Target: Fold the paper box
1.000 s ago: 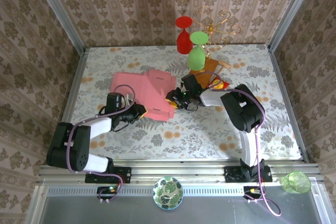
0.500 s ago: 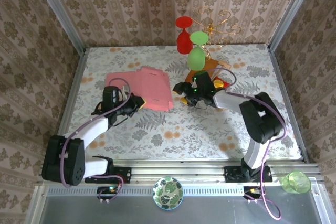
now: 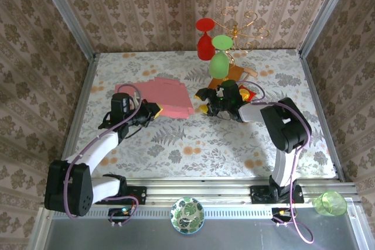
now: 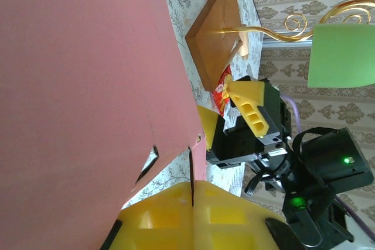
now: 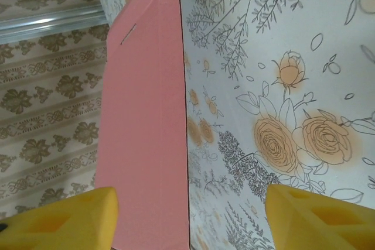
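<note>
The pink paper box (image 3: 164, 93) is held up above the floral table, left of centre. At its near edge, my left gripper (image 3: 153, 109) is shut on it. In the left wrist view the yellow fingers (image 4: 158, 218) meet with a thin pink flap (image 4: 199, 159) pinched in their seam, and the sheet (image 4: 76, 86) spreads away to the left. My right gripper (image 3: 203, 101) stands open just right of the box's right edge, apart from it. In the right wrist view its fingertips (image 5: 58, 218) straddle the sheet's long edge (image 5: 143, 115) with nothing gripped.
Behind the right gripper are a brown board (image 3: 231, 74), a gold wire stand with red and green cups (image 3: 220, 57), and a small red-yellow packet (image 3: 247, 93). A green cup (image 3: 330, 203) and a patterned bowl (image 3: 187, 215) sit on the near rail. Papered walls enclose the table.
The box has risen with my left gripper. My right gripper opened and drew back off the box's right edge.
</note>
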Available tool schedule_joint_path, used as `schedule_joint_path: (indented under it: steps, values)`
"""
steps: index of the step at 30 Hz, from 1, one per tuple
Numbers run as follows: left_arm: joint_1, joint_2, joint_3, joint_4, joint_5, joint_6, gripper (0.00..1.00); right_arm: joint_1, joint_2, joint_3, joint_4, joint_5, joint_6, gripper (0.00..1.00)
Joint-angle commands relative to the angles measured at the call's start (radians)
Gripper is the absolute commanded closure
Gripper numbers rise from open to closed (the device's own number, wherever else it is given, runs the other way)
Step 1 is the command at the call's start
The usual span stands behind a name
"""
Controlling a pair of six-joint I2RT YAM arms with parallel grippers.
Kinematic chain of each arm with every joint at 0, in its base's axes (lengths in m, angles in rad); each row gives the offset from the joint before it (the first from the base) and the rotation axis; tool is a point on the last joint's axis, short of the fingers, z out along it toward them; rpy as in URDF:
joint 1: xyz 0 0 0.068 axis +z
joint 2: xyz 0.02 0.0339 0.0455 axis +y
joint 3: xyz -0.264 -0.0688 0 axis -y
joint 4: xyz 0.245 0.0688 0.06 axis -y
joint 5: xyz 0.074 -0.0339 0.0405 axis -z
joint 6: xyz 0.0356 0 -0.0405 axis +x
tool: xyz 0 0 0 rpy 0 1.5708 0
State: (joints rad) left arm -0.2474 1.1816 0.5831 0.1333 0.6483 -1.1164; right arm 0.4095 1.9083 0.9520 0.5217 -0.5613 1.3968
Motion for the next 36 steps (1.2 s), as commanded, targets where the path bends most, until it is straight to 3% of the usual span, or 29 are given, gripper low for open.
schedule_joint_path:
  steps: [1,12,22,27,28,31,34,36]
  values:
    - [-0.001,-0.032,-0.011,0.009,0.017,-0.027,1.0,0.015,0.042,0.043,0.059,-0.041,0.059,0.35]
    - [-0.002,-0.053,-0.036,0.013,0.026,-0.039,1.0,0.048,0.16,0.173,0.096,-0.044,0.123,0.51]
    - [-0.002,-0.065,-0.042,0.007,0.034,-0.04,1.0,0.061,0.172,0.163,0.13,-0.016,0.16,0.67]
    - [-0.002,-0.068,-0.045,0.007,0.036,-0.042,1.0,0.061,0.122,0.126,0.127,0.037,0.147,0.93]
    - [-0.001,-0.07,-0.042,0.002,0.037,-0.041,0.97,0.062,0.105,0.117,0.124,0.052,0.143,1.0]
    - [0.0,-0.086,-0.016,-0.043,0.03,-0.017,0.66,0.061,0.023,0.095,0.051,0.1,0.098,1.0]
    - [0.002,-0.141,0.044,-0.166,-0.04,0.071,0.54,0.062,-0.099,0.084,-0.097,0.152,0.015,1.0]
    - [0.019,-0.184,0.076,-0.227,-0.085,0.114,0.52,0.061,-0.186,0.086,-0.211,0.183,-0.047,1.0]
